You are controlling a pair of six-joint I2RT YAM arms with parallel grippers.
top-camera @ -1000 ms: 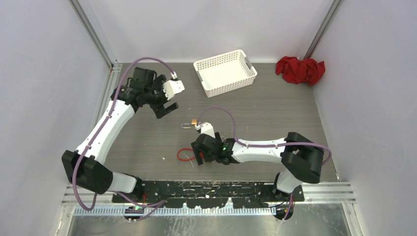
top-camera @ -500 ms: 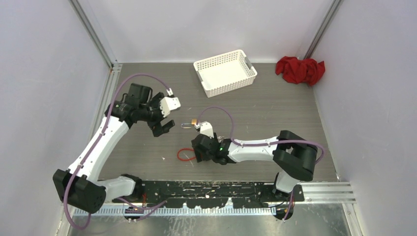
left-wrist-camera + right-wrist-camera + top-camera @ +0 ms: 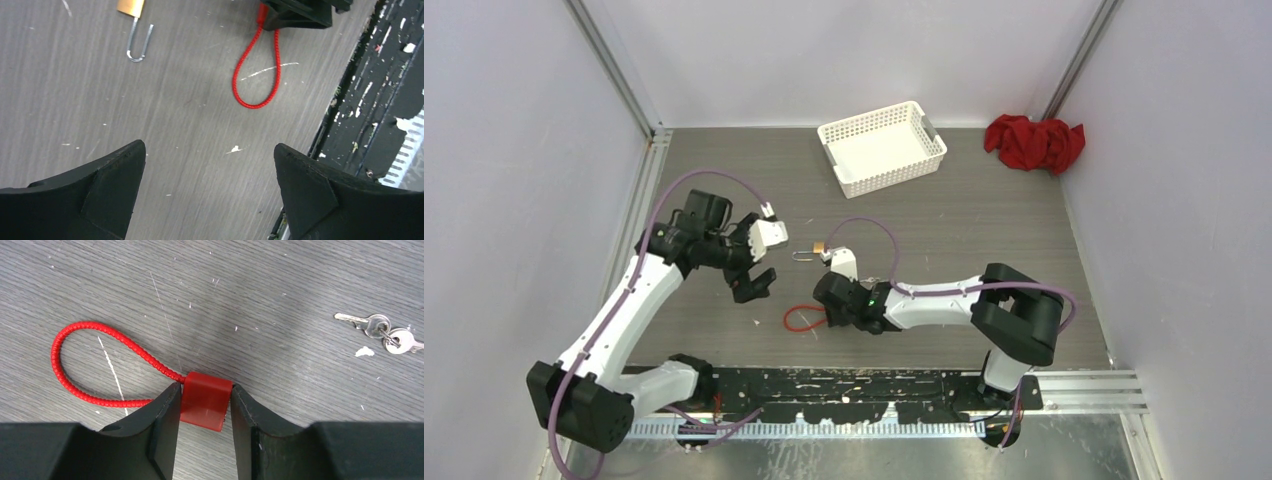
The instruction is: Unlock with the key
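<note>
A red cable lock lies on the grey table: its red body sits between my right gripper's fingers, which are shut on it, and its cord loop lies flat to the left. The loop also shows in the top view beside my right gripper. Two silver keys on a ring lie apart, right of the lock. A small brass padlock with a long open shackle lies behind. My left gripper is open and empty above bare table, left of the loop.
A white perforated basket stands at the back middle. A crumpled red cloth lies in the back right corner. The black base rail runs along the near edge. Walls close in both sides.
My left arm has swung down and toward the near edge, closer to the red loop, still open. My right gripper has stayed at the red lock and closed on it.
</note>
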